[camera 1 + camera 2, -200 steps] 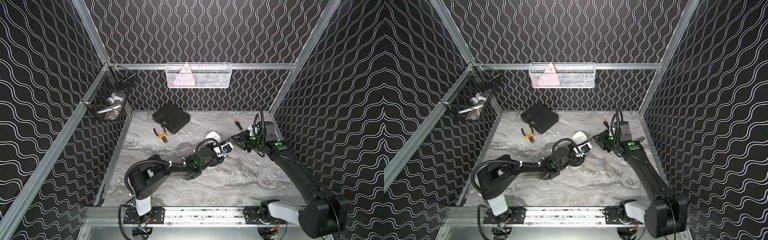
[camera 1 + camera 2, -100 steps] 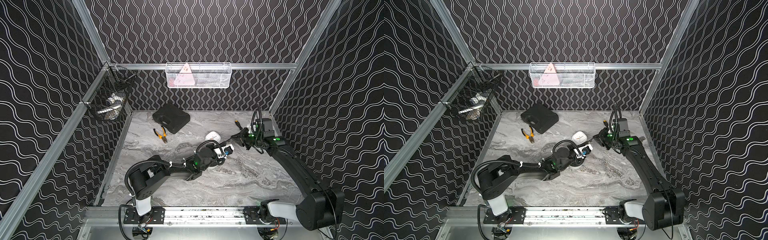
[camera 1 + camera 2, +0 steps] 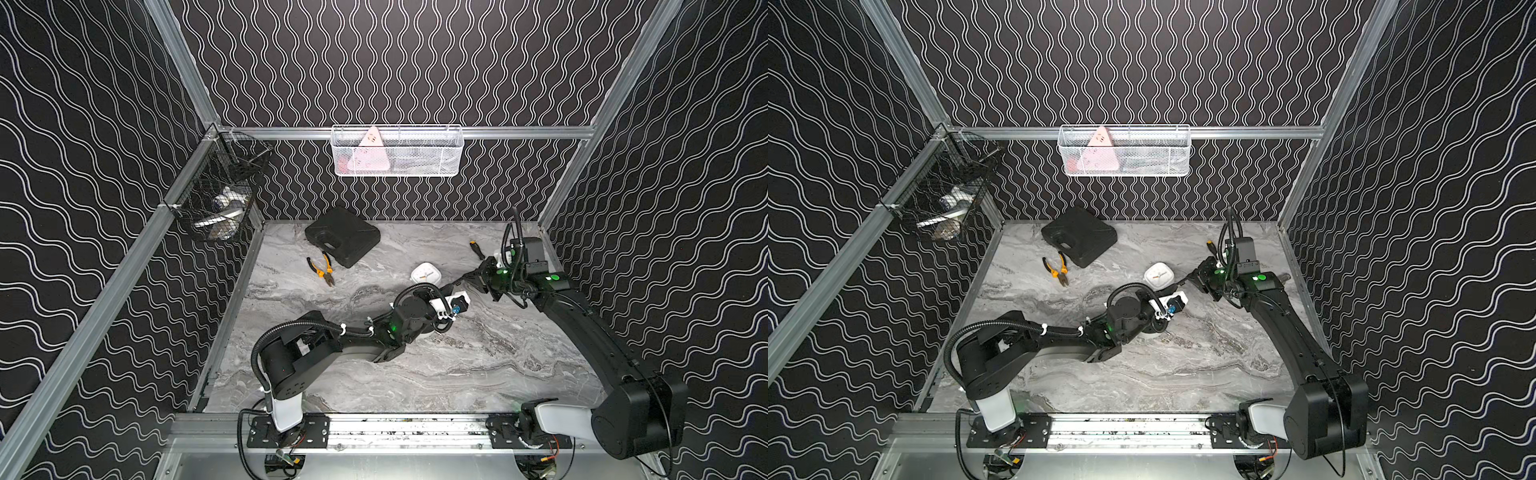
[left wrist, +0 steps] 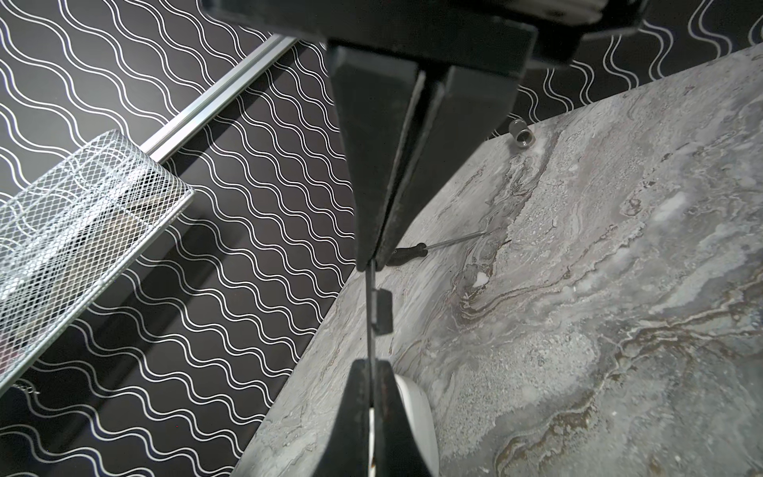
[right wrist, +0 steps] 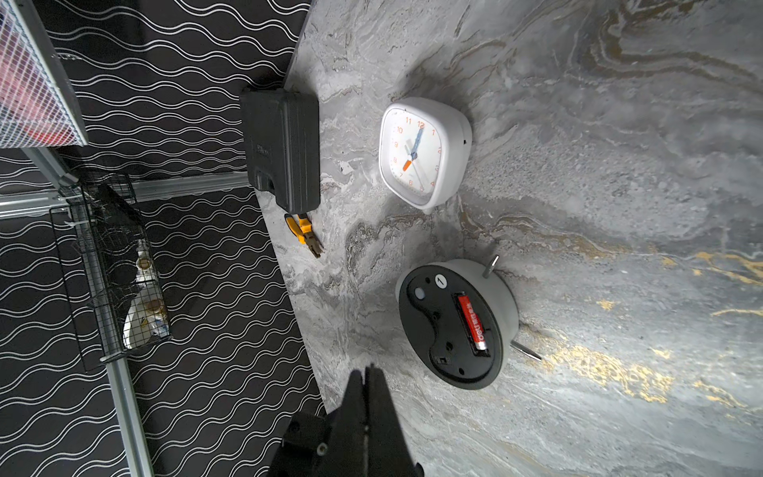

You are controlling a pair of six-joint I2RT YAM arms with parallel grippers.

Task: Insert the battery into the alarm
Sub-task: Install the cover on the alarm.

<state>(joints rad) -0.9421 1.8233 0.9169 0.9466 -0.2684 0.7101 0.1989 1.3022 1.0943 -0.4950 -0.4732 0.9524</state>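
The round alarm (image 5: 429,314) lies face down on the marble table, with its black back up. The red battery (image 5: 474,326) sits in its uncovered compartment. In the left wrist view my left gripper (image 4: 373,365) is shut on a thin black plate (image 4: 383,312) seen edge-on. The plate runs up to my right gripper (image 4: 373,264), whose jaws are shut on its far end. In the right wrist view the right gripper (image 5: 368,369) is shut just beside the alarm, and the plate is hidden there. In a top view the right gripper (image 3: 453,287) meets the left wrist above the alarm.
A white square clock (image 5: 421,153) stands just behind the alarm. A black case (image 3: 343,236) and orange pliers (image 3: 322,270) lie at the back left. A screwdriver (image 3: 476,249) and a small grey cylinder (image 4: 521,136) lie at the back right. Baskets (image 3: 397,151) hang on the walls.
My right gripper has closed its jaws. The left arm has hardly moved.
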